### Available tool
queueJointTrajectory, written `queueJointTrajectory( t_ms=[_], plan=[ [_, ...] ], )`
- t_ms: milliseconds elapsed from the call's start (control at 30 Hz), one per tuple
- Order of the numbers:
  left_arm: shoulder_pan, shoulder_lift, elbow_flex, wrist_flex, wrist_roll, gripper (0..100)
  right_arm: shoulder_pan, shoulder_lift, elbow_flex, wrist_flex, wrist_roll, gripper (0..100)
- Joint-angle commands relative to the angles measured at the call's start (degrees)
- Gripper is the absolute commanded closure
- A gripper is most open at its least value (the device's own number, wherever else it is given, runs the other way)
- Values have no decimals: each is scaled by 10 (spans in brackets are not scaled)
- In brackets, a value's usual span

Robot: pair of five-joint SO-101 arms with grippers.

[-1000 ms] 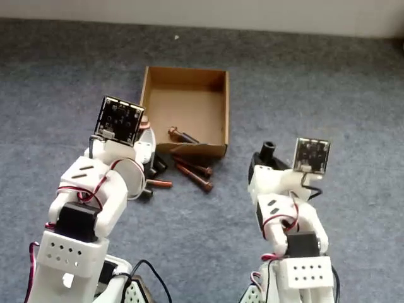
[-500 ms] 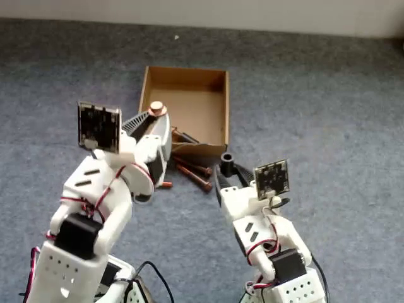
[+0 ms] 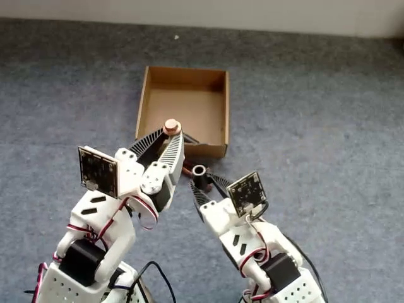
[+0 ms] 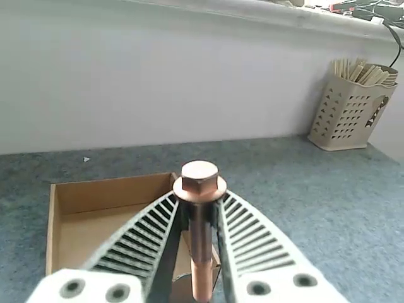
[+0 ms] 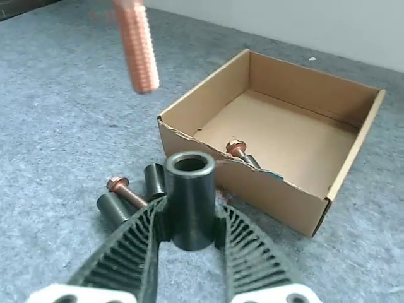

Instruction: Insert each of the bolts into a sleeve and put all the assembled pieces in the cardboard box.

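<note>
Box (image 5: 265,192): one assembled piece (image 5: 240,151) | left jaws clamp bolt (image 4: 201,233) | right jaws clamp sleeve (image 5: 189,199)

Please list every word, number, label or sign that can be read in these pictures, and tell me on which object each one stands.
None: no text can be read in any view.
The cardboard box has plain walls.
The held bolt and sleeve show no markings.
The circuit boards on the wrists show only tiny parts, too small to read.
</note>
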Motion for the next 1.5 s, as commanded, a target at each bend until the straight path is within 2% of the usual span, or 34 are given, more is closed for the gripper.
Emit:
queueJointTrajectory(
  t_ms=[0,233,467,1100,1333,1467],
  plan=[
    [9,-10,-1,-20,4,994,-12,-11,-8,0,5,993],
    [76,-9,8,-25,-39,993,-10,-11,-10,0,6,993],
    [75,-9,48,-80,-40,993,-9,-12,-14,0,6,993],
    [94,-15,115,-81,-40,993,23,-12,-15,-1,6,993],
    [95,-15,127,-81,-41,992,84,-12,-15,-2,3,993],
    [96,-15,135,-78,-84,989,101,-12,-15,-2,3,993]
  ],
)
